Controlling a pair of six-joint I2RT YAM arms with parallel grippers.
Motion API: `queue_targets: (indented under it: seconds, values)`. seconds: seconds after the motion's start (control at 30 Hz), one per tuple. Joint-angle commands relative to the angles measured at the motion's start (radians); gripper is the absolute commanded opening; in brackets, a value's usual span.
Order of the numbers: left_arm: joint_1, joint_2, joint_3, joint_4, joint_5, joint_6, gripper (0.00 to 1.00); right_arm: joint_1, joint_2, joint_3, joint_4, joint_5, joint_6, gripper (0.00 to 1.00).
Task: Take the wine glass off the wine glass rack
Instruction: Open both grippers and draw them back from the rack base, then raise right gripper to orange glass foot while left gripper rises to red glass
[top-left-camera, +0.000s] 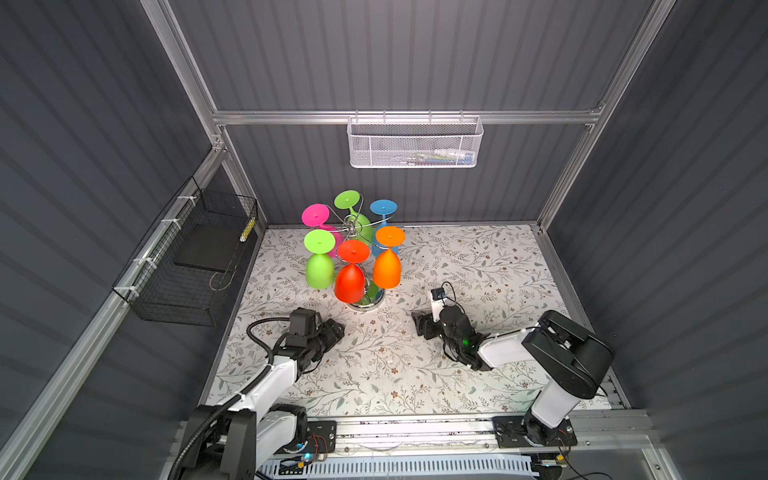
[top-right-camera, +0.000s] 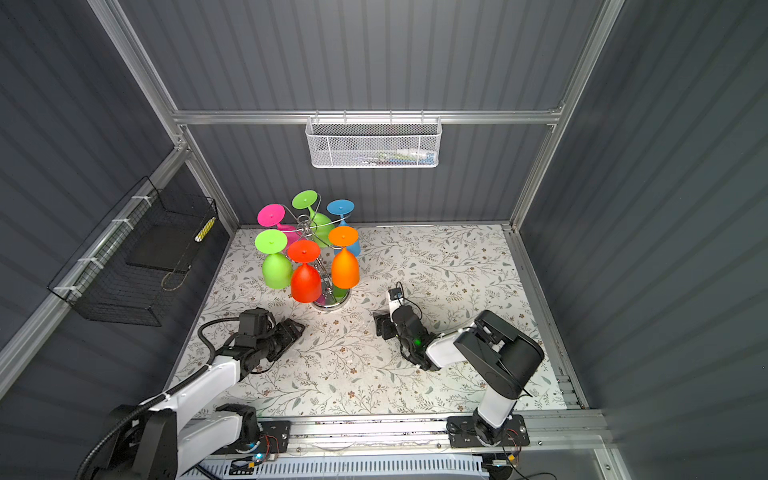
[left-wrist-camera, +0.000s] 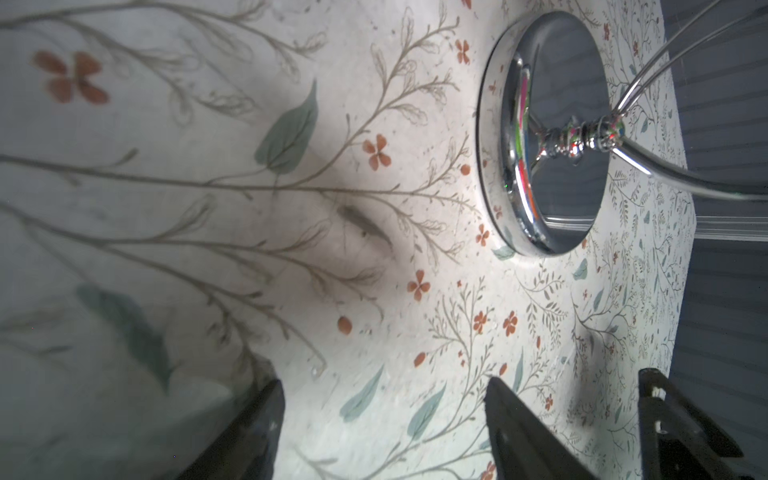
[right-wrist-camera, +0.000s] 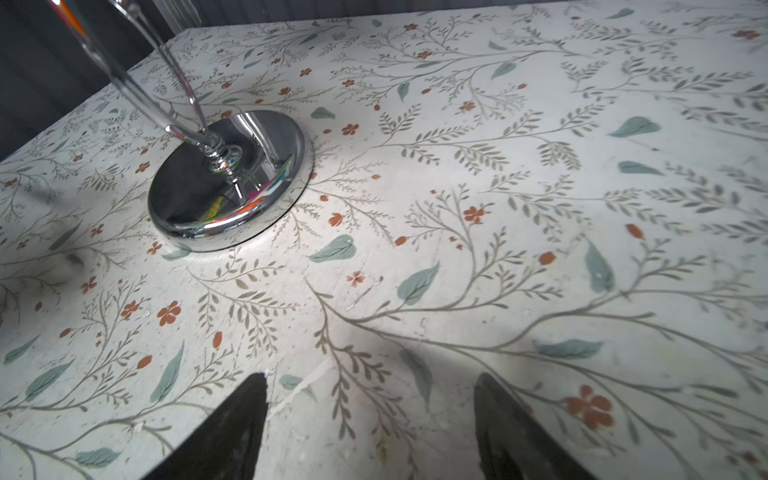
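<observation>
Left gripper (top-left-camera: 337, 329), right gripper (top-left-camera: 417, 323): jaws spread, empty. Wine glass rack (top-left-camera: 364, 306) at left's 2 o'clock, right's 10 o'clock in both top views, untouched.

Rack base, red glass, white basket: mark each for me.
rack base (right-wrist-camera: 195, 203): right wrist view, on its mirrored top.
red glass (top-left-camera: 350, 282): in a top view, on the hanging bowl.
white basket (top-left-camera: 415, 143): in a top view, on its front mesh wall.

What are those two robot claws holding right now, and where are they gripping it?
Nothing. The left gripper and the right gripper are both open and empty, low over the table, apart from the wine glass rack.
</observation>
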Motion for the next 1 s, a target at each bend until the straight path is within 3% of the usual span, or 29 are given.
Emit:
queue_targets:
  seconds: [0.0, 0.2, 0.43, 0.63, 0.97]
  values:
    - [-0.007, -0.114, -0.009, -0.185, -0.054, 0.021, 0.8, -0.039, -0.075, 0.004, -0.107, 0.025, 0.035, 0.79]
    - [-0.008, -0.32, 0.07, -0.413, -0.143, 0.05, 0.8, -0.091, -0.216, 0.049, -0.307, -0.042, 0.104, 0.81]
    - [-0.009, -0.423, 0.223, -0.525, -0.182, 0.157, 0.8, -0.119, -0.325, 0.201, -0.57, -0.072, 0.215, 0.81]
    - [-0.009, -0.404, 0.391, -0.537, -0.165, 0.227, 0.8, -0.138, -0.382, 0.346, -0.747, -0.091, 0.268, 0.81]
    - [-0.009, -0.294, 0.769, -0.643, -0.212, 0.475, 0.79, -0.211, -0.404, 0.563, -1.016, -0.176, 0.377, 0.78]
